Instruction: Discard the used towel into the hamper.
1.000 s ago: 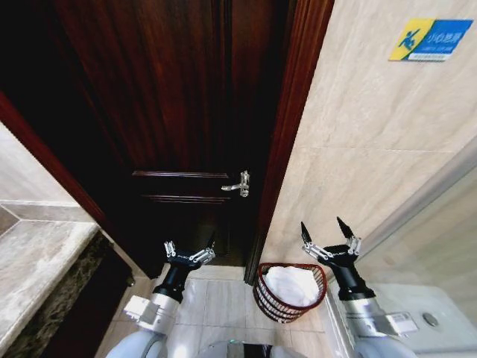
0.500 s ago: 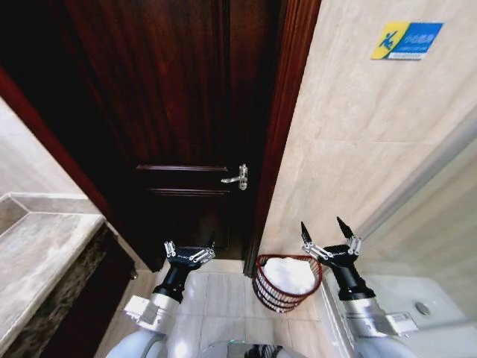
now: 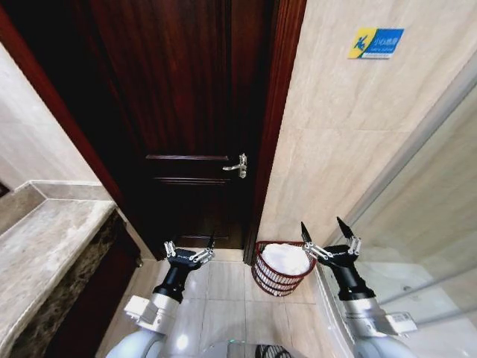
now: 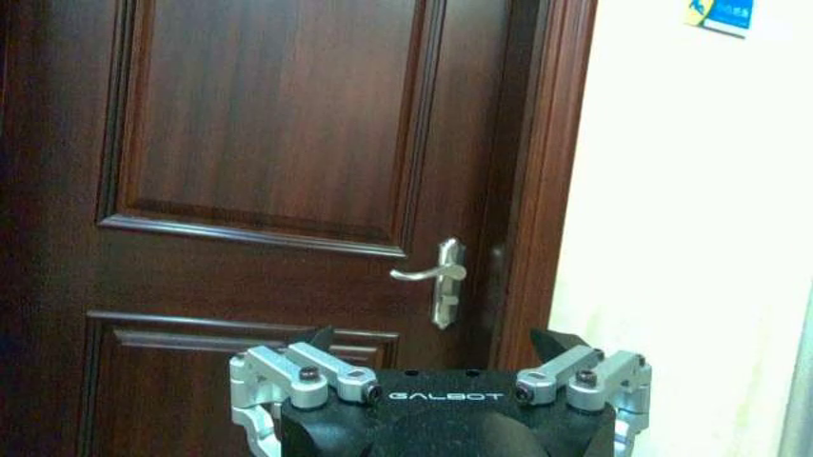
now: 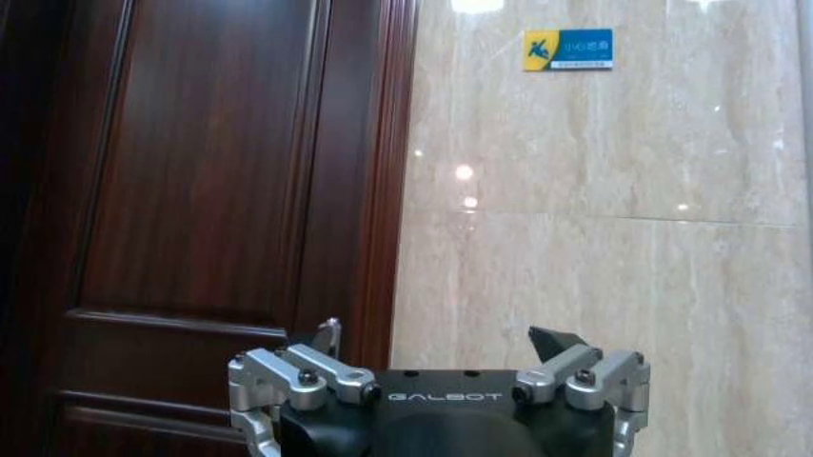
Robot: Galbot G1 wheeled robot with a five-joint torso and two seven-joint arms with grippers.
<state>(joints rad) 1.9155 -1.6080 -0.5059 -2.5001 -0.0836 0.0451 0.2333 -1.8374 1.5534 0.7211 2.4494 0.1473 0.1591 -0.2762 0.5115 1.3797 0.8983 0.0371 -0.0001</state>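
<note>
I see the hamper (image 3: pixel 282 268) on the tiled floor (image 3: pixel 223 298) by the beige marble wall (image 3: pixel 350 142), just beside the dark wooden door (image 3: pixel 186 112), with a white towel (image 3: pixel 287 258) inside it. My right gripper (image 3: pixel 326 233) hovers just beside the hamper's rim, jaws spread and empty. My left gripper (image 3: pixel 190 248) is held out near the door's foot, jaws also spread.

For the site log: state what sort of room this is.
Probably a bathroom: glossy tiled wall, stone counter on the left, and a wire hamper holding a white towel beside the dark wooden door.
</note>
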